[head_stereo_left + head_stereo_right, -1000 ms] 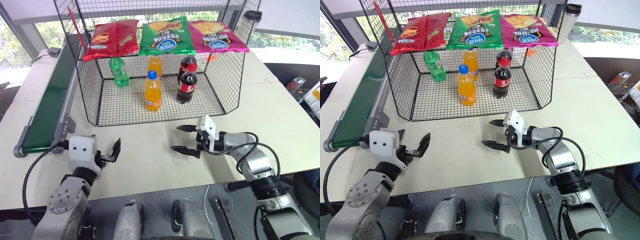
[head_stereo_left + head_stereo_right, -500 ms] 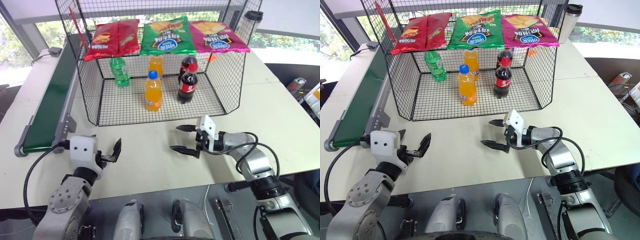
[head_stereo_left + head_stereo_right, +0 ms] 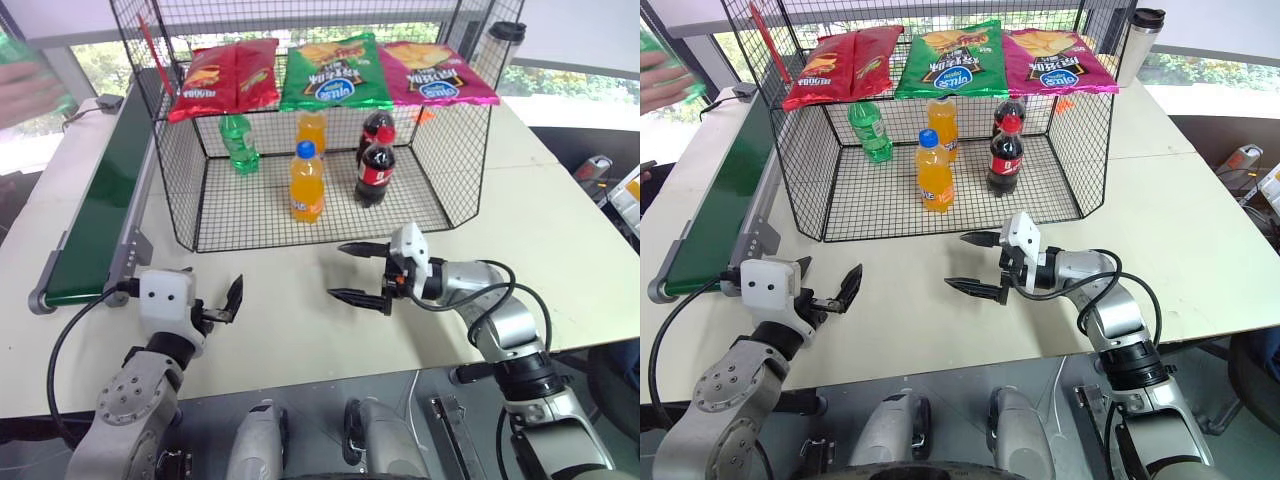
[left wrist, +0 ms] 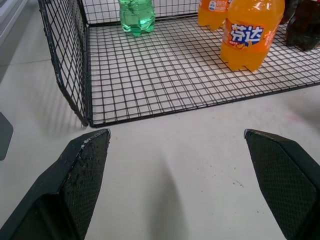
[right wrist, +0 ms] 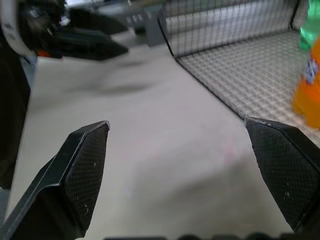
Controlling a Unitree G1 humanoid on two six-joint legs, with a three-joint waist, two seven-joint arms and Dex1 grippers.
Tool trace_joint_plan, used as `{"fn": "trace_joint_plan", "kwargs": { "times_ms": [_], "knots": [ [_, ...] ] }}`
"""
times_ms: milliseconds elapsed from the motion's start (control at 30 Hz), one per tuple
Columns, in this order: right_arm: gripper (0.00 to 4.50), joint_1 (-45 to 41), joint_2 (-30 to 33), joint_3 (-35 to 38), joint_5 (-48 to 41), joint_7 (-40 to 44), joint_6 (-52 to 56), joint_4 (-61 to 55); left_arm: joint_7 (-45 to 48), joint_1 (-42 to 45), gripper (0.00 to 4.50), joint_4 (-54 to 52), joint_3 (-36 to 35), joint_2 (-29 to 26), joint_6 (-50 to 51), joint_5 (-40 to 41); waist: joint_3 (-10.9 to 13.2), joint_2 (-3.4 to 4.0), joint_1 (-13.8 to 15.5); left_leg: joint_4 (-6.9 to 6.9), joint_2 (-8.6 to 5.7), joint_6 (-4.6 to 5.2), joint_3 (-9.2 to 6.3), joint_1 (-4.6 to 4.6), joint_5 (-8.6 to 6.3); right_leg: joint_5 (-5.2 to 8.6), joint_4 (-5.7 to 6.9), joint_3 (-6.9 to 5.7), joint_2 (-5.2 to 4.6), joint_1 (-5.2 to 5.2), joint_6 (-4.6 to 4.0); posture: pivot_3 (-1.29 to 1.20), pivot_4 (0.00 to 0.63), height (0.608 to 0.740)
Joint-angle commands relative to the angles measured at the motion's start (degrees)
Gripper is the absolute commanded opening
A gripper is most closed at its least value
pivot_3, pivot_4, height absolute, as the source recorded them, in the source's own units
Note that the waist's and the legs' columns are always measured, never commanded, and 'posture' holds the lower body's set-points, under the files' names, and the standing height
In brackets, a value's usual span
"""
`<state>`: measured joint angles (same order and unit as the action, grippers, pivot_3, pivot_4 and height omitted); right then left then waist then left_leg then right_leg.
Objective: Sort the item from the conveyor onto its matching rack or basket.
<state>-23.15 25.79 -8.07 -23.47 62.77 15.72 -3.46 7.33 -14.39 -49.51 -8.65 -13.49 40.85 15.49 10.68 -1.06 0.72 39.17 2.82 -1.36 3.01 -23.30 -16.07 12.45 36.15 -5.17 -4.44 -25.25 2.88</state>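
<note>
My left hand (image 3: 826, 274) is level over the worktop (image 3: 300, 335) near its near-left corner. It points forward at the cage (image 3: 175, 185), its two black fingers spread wide with nothing between them. My right hand (image 3: 338, 270) hangs near the middle of the near edge, turned to point left across the worktop. Its fingers are wide apart too, one above the other, and hold nothing. Their inner pads are dark with a fine woven grain. The conveyor (image 3: 100, 200), a dark-green belt with grey metal rails and a rounded end, runs along the left edge. Over its far end a person's hand (image 3: 662, 75) holds something green, too blurred for me to tell whether it is the bottle I am to sort. The cage of black wire mesh, with tall sides and a gridded floor, sits toward the far edge just beside the conveyor. Inside it stand a clear-green bottle (image 3: 238, 142) at the far left, two orange bottles, the nearer (image 3: 306, 183) blue-capped, and two dark cola bottles (image 3: 374, 168) with red caps. Three glossy crisp bags lie on its top: red (image 3: 222, 78), green (image 3: 333, 72) and pink (image 3: 435, 72). The worktop is pale, smooth and matt.
</note>
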Motion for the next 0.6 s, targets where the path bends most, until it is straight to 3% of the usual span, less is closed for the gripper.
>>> {"fn": "trace_joint_plan", "kwargs": {
  "times_ms": [33, 600],
  "knots": [
    [4.5, -1.1, -0.1, 0.9, -1.6, 0.6, -1.0, -3.8, 0.0, 0.5, 4.45, -0.7, -0.8, -0.4, -0.8, 0.0, 0.0, 0.0, 0.0, 0.0, 0.0, 0.0, 0.0, 0.0, 0.0, 0.0, 0.0, 0.0, 0.0, 0.0, 0.0, 0.0, 0.15, 0.74],
    [4.5, -1.5, 0.5, -0.1, -0.3, -0.6, 0.8, -3.6, -2.1, 1.7, 4.45, -2.0, -2.9, -0.2, 3.2, 0.0, 0.0, 0.0, 0.0, 0.0, 0.0, 0.0, 0.01, 0.0, 0.0, 0.0, 0.0, 0.0, 0.0, 0.0, 0.0, 0.0, 0.15, 0.74]
  ]
}}
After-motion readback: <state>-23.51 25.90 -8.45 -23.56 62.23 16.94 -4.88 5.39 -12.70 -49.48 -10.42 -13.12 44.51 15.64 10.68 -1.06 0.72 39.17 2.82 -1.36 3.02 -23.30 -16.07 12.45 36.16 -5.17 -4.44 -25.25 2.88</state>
